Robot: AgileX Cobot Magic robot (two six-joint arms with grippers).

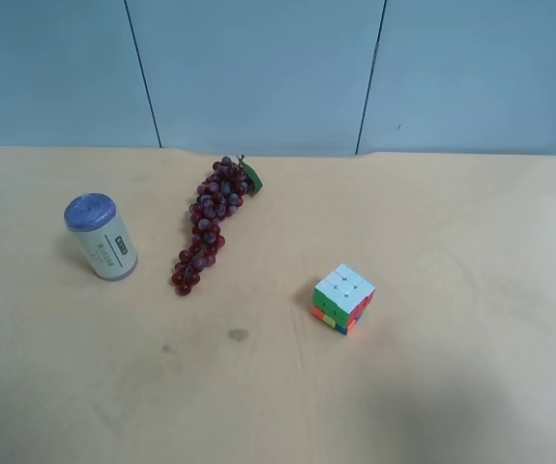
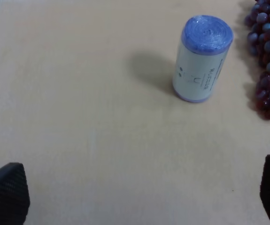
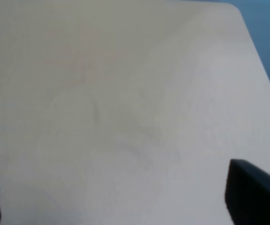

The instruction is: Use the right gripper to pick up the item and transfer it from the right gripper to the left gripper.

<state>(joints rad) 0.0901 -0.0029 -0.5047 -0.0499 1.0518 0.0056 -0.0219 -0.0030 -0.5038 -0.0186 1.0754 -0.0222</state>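
Cream-white can point(image 1: 102, 238) stands upright on worktop point(image 1: 432, 232), grapes point(image 1: 210, 224) just beside. Both my hands point(image 3: 111, 197) point(image 2: 144, 194) released, empty. Risk: right hand's view shows bare worktop; long reach could clip grapes.

Cream can point(image 1: 102, 238), blue-purple top, upright on table

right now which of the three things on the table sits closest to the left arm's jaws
The cream-white can with the blue-purple top. The left wrist view shows it standing upright ahead of the open jaws, the grapes only at that picture's edge, and the cube not at all.
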